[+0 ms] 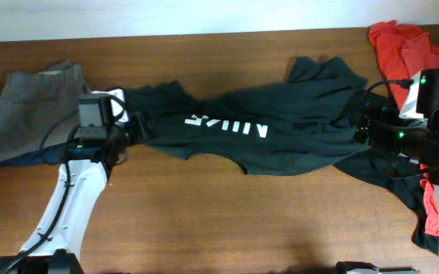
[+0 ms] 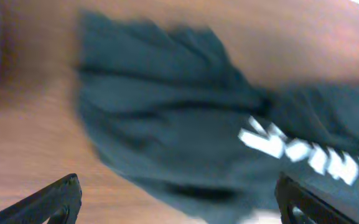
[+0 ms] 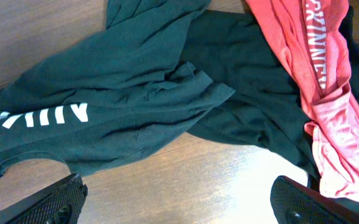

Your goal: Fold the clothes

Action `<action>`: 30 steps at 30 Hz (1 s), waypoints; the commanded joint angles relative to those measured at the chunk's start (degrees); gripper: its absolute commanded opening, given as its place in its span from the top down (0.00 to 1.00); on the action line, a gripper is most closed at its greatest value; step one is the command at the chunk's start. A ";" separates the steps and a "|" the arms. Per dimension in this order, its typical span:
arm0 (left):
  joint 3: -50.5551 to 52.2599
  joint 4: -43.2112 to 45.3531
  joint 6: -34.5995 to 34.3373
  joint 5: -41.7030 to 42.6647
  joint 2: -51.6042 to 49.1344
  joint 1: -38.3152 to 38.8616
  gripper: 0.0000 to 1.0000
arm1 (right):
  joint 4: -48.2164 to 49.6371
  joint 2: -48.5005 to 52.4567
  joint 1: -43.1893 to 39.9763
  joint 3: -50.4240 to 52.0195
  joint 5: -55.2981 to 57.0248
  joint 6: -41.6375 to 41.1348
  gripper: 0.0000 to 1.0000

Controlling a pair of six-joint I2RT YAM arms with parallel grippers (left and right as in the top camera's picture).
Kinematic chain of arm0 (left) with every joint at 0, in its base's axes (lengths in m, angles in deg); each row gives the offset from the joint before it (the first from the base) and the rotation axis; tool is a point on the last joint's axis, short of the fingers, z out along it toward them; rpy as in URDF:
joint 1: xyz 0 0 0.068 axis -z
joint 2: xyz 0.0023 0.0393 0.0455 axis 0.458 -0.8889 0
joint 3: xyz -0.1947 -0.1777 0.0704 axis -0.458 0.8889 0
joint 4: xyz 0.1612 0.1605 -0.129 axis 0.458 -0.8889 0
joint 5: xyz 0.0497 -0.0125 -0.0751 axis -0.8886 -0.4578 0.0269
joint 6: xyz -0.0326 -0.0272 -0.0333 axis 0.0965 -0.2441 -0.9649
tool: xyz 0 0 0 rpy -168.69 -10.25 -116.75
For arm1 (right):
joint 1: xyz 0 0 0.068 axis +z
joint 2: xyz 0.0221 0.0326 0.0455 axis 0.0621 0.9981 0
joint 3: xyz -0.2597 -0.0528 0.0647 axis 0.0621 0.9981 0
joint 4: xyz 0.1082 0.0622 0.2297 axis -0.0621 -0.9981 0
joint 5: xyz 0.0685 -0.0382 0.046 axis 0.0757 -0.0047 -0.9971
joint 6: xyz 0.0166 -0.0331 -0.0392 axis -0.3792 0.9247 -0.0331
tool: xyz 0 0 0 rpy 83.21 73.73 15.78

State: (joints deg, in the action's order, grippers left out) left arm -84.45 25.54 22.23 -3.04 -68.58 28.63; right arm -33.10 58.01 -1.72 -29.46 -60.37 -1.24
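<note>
A large black cotton T-shirt with white lettering (image 1: 265, 129) lies crumpled, stretched lengthwise across the brown wooden desk (image 1: 227, 221). At its left end the left jaws are spread wide, clamping nothing. Over its right end, where it overlaps another dark garment, the right jaws are equally spread.

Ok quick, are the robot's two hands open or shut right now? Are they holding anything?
Left gripper: open, holding nothing.
Right gripper: open, holding nothing.
</note>
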 commanded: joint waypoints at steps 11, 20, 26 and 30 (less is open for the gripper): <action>0.83 3.06 -16.79 7.28 -14.29 26.73 0.01 | -0.24 -0.11 -0.48 -0.39 1.33 -0.26 0.01; 0.83 19.10 -19.74 7.63 -25.00 39.08 0.08 | -0.24 -0.07 -0.48 -0.31 1.33 -0.28 0.02; 0.81 19.32 -19.74 7.67 -26.84 40.13 0.99 | -0.24 -0.07 -0.48 -0.28 1.36 -0.26 0.01; 0.76 10.71 -17.57 7.56 -22.58 34.82 1.00 | -0.24 0.13 -0.48 -0.28 1.51 -0.26 0.01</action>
State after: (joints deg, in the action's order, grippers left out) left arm -84.47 42.50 2.87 5.35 -94.00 67.97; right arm -33.34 58.08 -1.72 -29.46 -60.22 -1.27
